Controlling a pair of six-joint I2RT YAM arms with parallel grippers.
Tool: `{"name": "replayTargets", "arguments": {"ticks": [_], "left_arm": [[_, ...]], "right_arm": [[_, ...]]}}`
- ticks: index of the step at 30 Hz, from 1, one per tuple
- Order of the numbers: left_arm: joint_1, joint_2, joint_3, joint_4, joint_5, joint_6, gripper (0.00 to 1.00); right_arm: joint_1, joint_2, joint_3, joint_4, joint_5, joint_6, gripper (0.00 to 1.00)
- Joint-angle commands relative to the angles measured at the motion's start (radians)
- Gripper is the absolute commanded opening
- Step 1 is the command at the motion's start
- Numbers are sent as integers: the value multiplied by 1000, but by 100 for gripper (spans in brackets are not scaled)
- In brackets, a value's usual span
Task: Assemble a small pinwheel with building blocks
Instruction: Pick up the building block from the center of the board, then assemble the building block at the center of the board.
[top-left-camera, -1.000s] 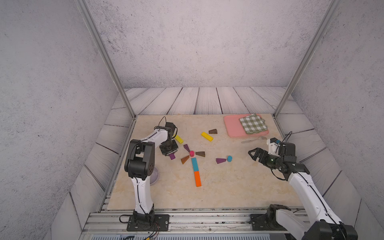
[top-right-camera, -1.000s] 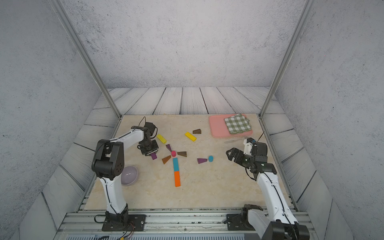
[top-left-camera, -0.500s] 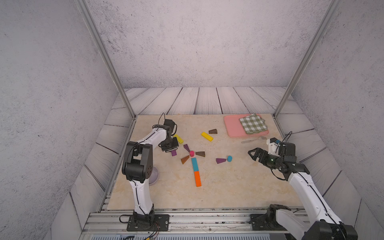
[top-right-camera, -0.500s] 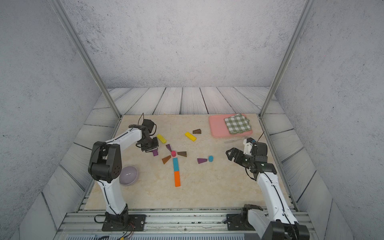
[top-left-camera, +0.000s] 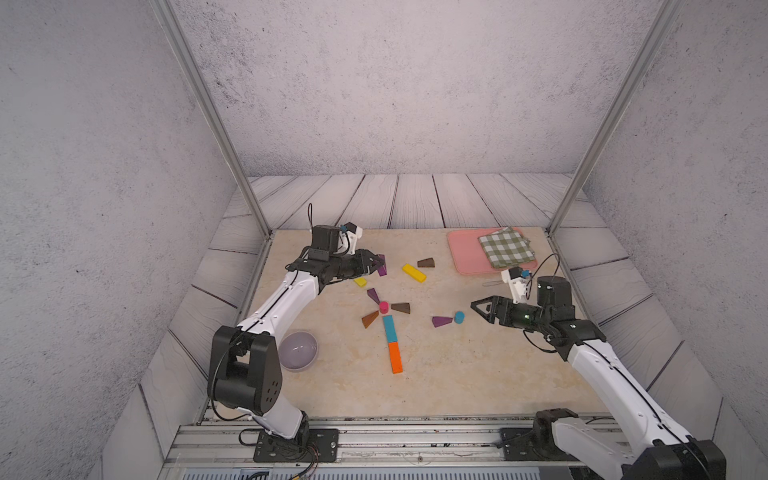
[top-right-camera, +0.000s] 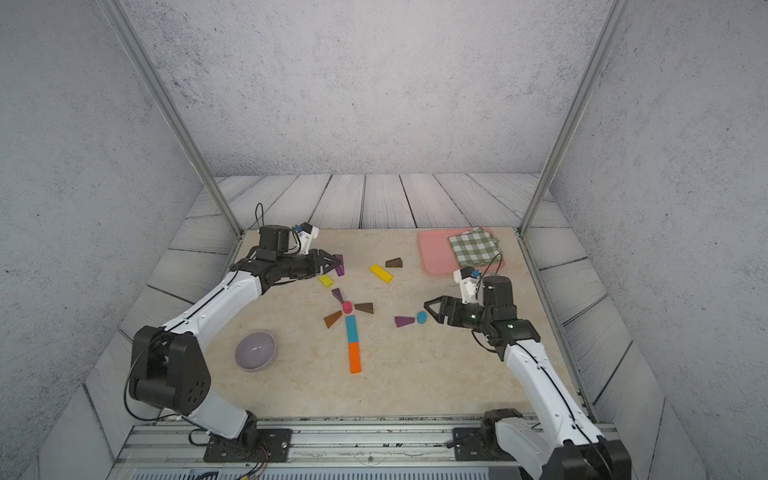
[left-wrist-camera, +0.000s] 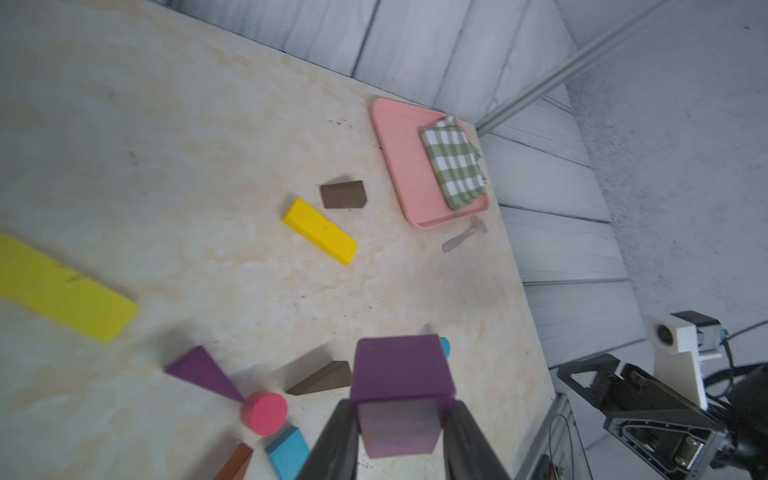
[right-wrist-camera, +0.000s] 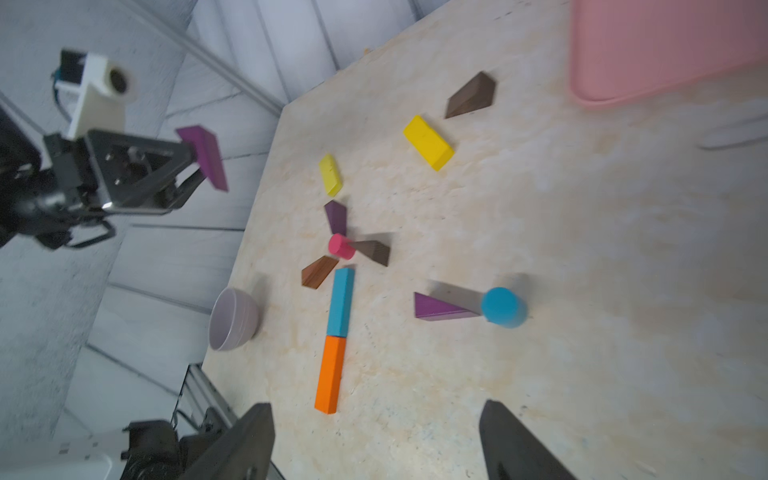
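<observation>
Altogether twelve blocks (top-left-camera: 390, 327) — three purple wedges (top-left-camera: 441, 321), three brown wedges (top-left-camera: 401, 308), four bars (top-left-camera: 394, 357), two cylinders (top-left-camera: 383, 307); left hand (top-left-camera: 377, 262), raised, grips one purple wedge (left-wrist-camera: 401, 374) — right hand (right-wrist-camera: 376, 405) hovers, jaws apart.

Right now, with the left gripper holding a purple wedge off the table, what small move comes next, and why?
Probably carry the left gripper and its held purple wedge toward the right gripper, then hand the wedge over in the air. Only three blades ring the pink cylinder: a placed purple wedge and two brown wedges; the held one hangs above the table.
</observation>
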Motion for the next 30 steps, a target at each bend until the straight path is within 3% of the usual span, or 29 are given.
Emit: {"name": "replayTargets", "arguments": {"ticks": [1, 6, 16, 23, 30], "left_arm": [[-57, -2, -48, 306, 118, -157, 15], [-151, 58, -43, 496, 150, -266, 16], [-254, 166, 9, 592, 150, -362, 16], [-315, 196, 54, 480, 96, -363, 15], [-343, 229, 94, 408, 87, -347, 15]], "right_arm": [[85, 35, 61, 1, 54, -2, 75], [130, 49, 71, 59, 100, 67, 63], [167, 86, 111, 89, 185, 114, 53], [205, 165, 169, 87, 292, 61, 48], [226, 211, 208, 86, 292, 28, 45]]}}
